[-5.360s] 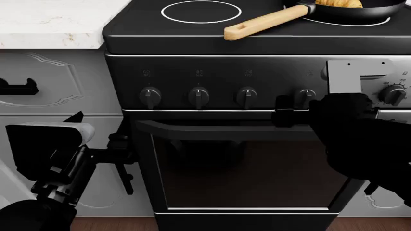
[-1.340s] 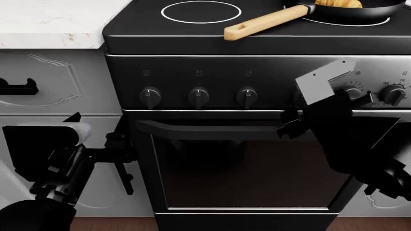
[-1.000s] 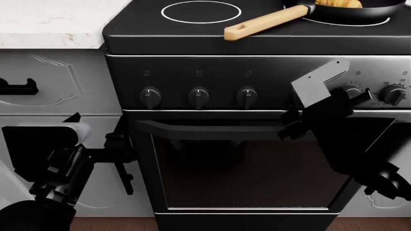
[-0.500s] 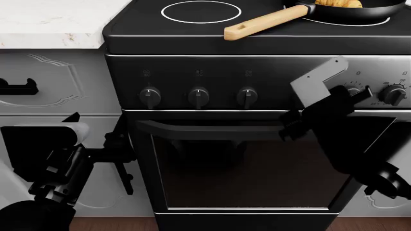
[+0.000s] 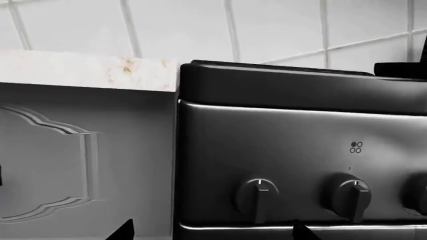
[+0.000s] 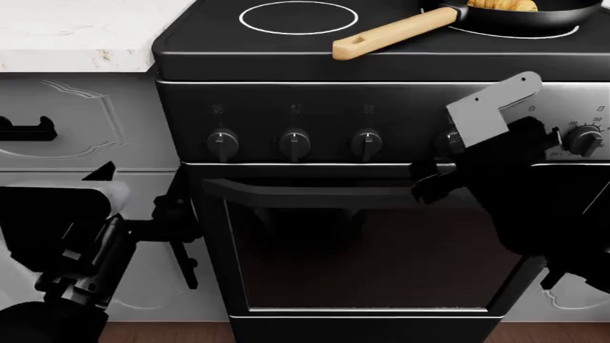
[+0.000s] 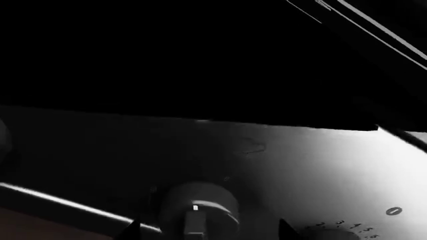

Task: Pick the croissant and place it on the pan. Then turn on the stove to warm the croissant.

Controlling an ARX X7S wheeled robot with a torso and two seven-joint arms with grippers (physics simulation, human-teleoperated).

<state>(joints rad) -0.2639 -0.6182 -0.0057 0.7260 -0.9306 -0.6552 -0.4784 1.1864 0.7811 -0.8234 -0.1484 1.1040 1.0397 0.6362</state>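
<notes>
The croissant (image 6: 503, 5) lies in the black pan (image 6: 533, 18) on the front right burner of the stove (image 6: 315, 66); the pan's wooden handle (image 6: 391, 32) points forward left. My right gripper (image 6: 431, 179) is at the stove's front panel by the fourth knob (image 6: 448, 143). In the right wrist view that knob (image 7: 198, 207) sits between the spread tips of the right gripper (image 7: 207, 232), which is open. My left gripper (image 6: 179, 236) is open and empty, low at the stove's left side; the left wrist view (image 5: 212, 232) shows it facing two knobs (image 5: 257, 197).
A white marble counter (image 6: 76, 32) adjoins the stove on the left, with a grey cabinet and a black drawer handle (image 6: 24, 128) below. The oven door handle (image 6: 315, 193) runs under the knobs. More knobs (image 6: 294, 143) line the panel.
My right wrist, earlier level, had rolled about the fourth knob; in the last half second it shifted a little up and right. The left arm, pan and croissant have not moved.
</notes>
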